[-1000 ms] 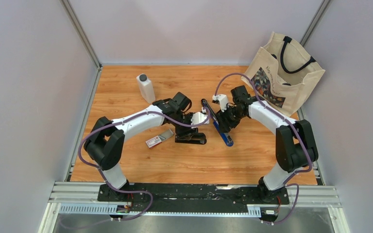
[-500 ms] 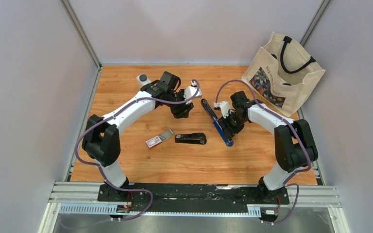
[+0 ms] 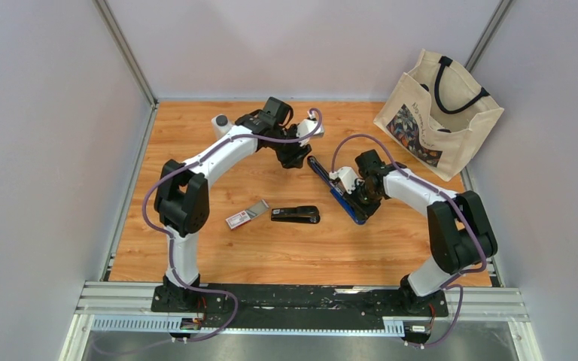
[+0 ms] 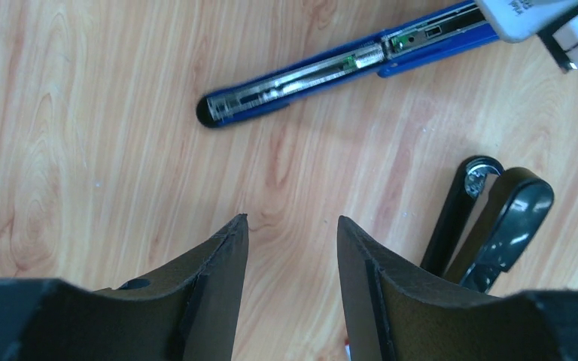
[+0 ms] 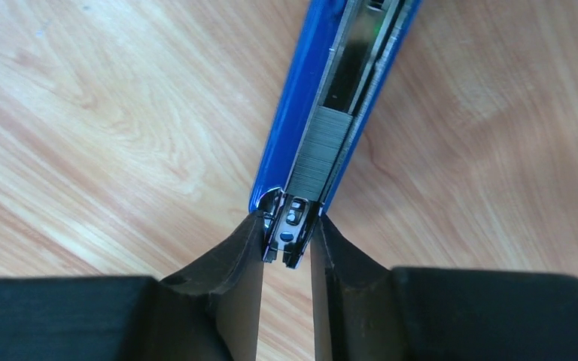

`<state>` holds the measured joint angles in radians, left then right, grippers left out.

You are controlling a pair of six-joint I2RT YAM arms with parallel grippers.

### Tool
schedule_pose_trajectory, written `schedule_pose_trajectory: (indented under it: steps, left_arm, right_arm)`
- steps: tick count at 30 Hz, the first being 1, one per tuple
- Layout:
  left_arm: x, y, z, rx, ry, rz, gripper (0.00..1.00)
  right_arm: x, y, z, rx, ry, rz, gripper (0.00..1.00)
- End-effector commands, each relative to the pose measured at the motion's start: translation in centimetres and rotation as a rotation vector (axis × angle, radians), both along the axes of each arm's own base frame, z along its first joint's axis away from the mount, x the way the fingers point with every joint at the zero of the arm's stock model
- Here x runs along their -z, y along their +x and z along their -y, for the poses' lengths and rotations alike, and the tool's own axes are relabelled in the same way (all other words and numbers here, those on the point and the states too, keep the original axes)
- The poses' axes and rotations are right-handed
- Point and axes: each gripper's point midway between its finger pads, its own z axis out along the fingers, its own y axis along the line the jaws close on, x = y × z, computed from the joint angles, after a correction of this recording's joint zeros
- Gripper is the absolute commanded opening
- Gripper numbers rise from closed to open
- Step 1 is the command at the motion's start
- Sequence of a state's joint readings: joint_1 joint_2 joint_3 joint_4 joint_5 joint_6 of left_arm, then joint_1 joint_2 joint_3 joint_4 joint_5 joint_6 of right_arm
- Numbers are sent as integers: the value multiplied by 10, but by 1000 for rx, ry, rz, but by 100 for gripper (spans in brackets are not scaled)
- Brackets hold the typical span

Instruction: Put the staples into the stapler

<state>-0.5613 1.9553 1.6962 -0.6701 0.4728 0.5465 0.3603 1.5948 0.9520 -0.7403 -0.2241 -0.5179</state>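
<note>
**Task things**
- Blue stapler [image 4: 308, 75]: lies long and flat on the wood, metal channel facing up.
  - Judged rigid, metal and plastic, with some weight.
  - The glossy sides look slick, so it would likely swivel if pushed at one end.
  - Best hold is across its narrow width.
- Right claw [image 5: 287, 222]: drawn narrow, pinching the bare metal tip at the stapler's near end, a finger on each side.
- Staples box [image 3: 241, 218]: lies well to the left of the blue stapler, with its grey tray slid partly out.
  - Judged light thin card that crushes and skids easily. Take it by the long edges.
- Strip of staples [image 5: 323, 147]: sits in the blue stapler's channel, just beyond the right claw's fingertips.
  - Judged very light and brittle along its length. It should be pushed along the channel, not squeezed.

**Surroundings**
- Tabletop [image 3: 308, 256]: bare wood grain around the blue stapler.
- Tote bag [image 3: 436, 113]: stands behind and to the right of the blue stapler, well apart, against the wall.
- White bottle [image 3: 220, 122]: behind and far left of the blue stapler, partly hidden by the left arm.
- Black stapler [image 3: 295, 214]: near the blue stapler's left side and not touching it. It lies in the way of any reach from there toward the box.
- Left claw [image 4: 292, 219]: fingers spread and nothing between them. It hangs above the wood by the blue stapler's far end.
</note>
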Motion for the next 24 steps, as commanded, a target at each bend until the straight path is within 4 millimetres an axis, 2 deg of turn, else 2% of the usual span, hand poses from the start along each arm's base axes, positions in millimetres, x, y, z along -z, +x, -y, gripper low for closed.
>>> schedule_pose_trajectory:
  steps: [1,5,11,14,18,24]
  left_arm:
    - [3,7,11,43,-18,-14,56]
    - [11,12,17,94,-12,-11,56]
    - [24,15,17,155,13,-8,56]
    - [35,11,14,193,30,-26,56]
    - [47,4,11,255,50,-39,56]
    - [65,10,3,276,93,-55,57]
  right_arm:
    - [-4,27,12,-73,-43,124,25]
    - [-2,38,13,-154,-14,132,25]
    - [-10,68,15,-238,14,207,29]
    - [-14,79,14,-274,11,239,33]
    - [-18,95,14,-277,10,266,31]
    - [-5,97,19,-297,-21,260,30]
